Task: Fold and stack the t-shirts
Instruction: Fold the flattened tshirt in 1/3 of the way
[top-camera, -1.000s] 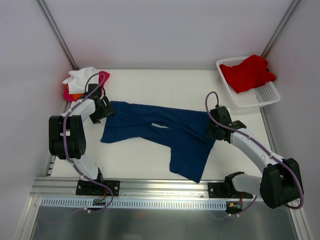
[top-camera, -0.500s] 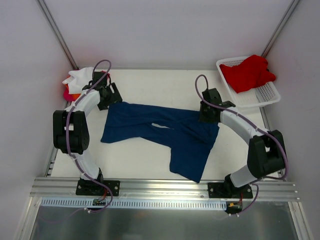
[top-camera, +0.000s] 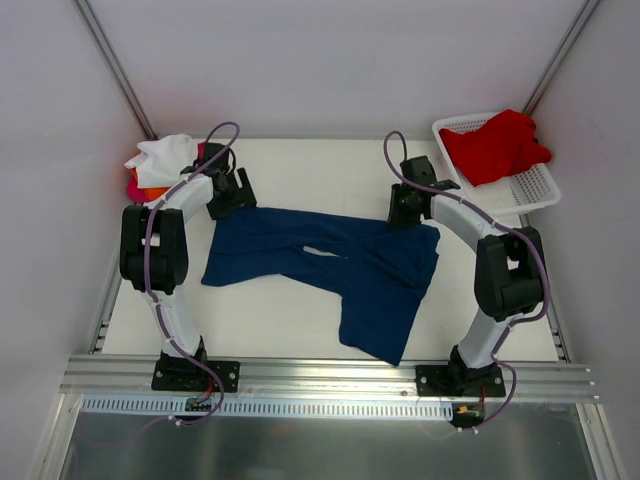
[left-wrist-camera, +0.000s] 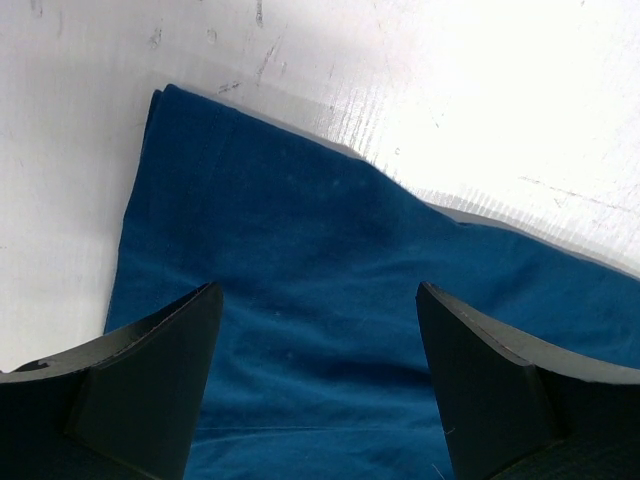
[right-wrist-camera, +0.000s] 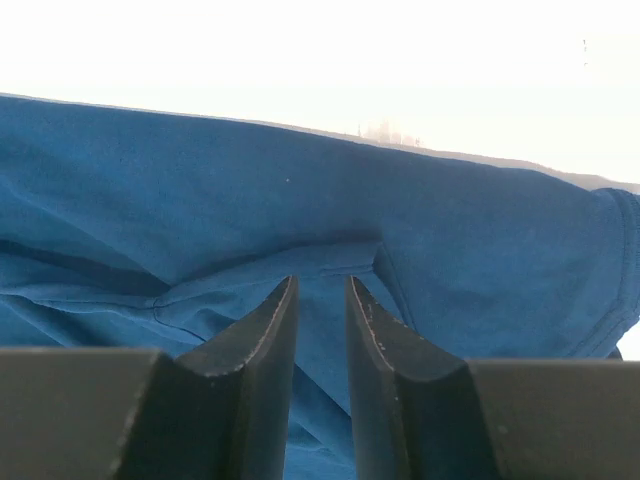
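The bench (top-camera: 320, 170) is the biggest thing I see, white, walled on three sides, with the arm bases along its near edge. Bare surface runs across the far strip behind the cloth, and there is more on the near left, in front of the cloth.

The navy shirt (top-camera: 340, 265) lies across the middle, spread but rumpled. Its left end is squared off, its far edge runs nearly straight from one gripper to the other, and one part trails toward the near edge right of centre. It stops short of every bench edge but the near one.

The basket (top-camera: 530, 195) sits in the far right corner, well apart from the navy shirt, with the red shirt (top-camera: 495, 145) heaped in it and spilling over the far rim. In the far left corner is a pile (top-camera: 160, 155) of white, orange and magenta shirts, close to the left arm.

The left gripper (top-camera: 232, 195) is at the navy shirt's far left corner. From its wrist, the jaws stand wide apart with nothing between them, the cloth corner (left-wrist-camera: 320, 300) below.

The right gripper (top-camera: 405, 212) is at the far right corner. Its jaws are almost together, leaving a thin slit (right-wrist-camera: 322, 285). Creases in the cloth (right-wrist-camera: 200, 200) run toward the tips, but I cannot tell if any is pinched.
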